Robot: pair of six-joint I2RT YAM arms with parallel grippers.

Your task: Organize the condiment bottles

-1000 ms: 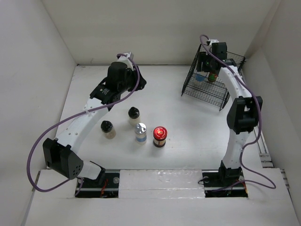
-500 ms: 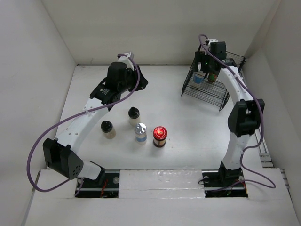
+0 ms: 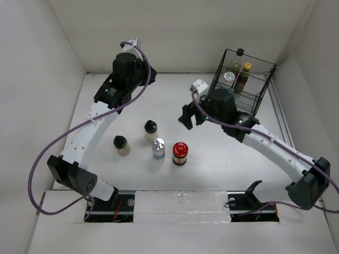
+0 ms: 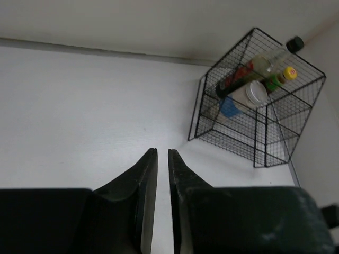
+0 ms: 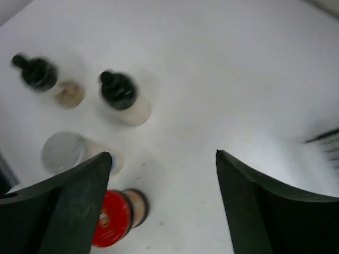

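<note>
Four condiment bottles stand mid-table: two black-capped beige jars (image 3: 151, 129) (image 3: 122, 145), a silver-lidded jar (image 3: 158, 149) and a red-lidded jar (image 3: 180, 153). The black wire basket (image 3: 263, 84) at the back right holds a tall dark bottle (image 3: 240, 52), a yellow-capped bottle (image 3: 244, 74) and a silver-lidded jar (image 3: 229, 77). My right gripper (image 5: 164, 154) hangs open and empty above the table. The red-lidded jar (image 5: 114, 217) lies just beside its left finger, with the silver-lidded jar (image 5: 66, 151) and the beige jars (image 5: 124, 98) beyond. My left gripper (image 4: 162, 152) is shut on nothing near the back wall, facing the basket (image 4: 255, 137).
White walls close the table in at the back and on both sides. The basket sits in the back right corner against the right wall. Purple cables loop off both arms.
The right arm has swung out of the basket, left and down over the middle of the table. The left arm has drawn back toward the rear wall and its jaws have closed.
</note>
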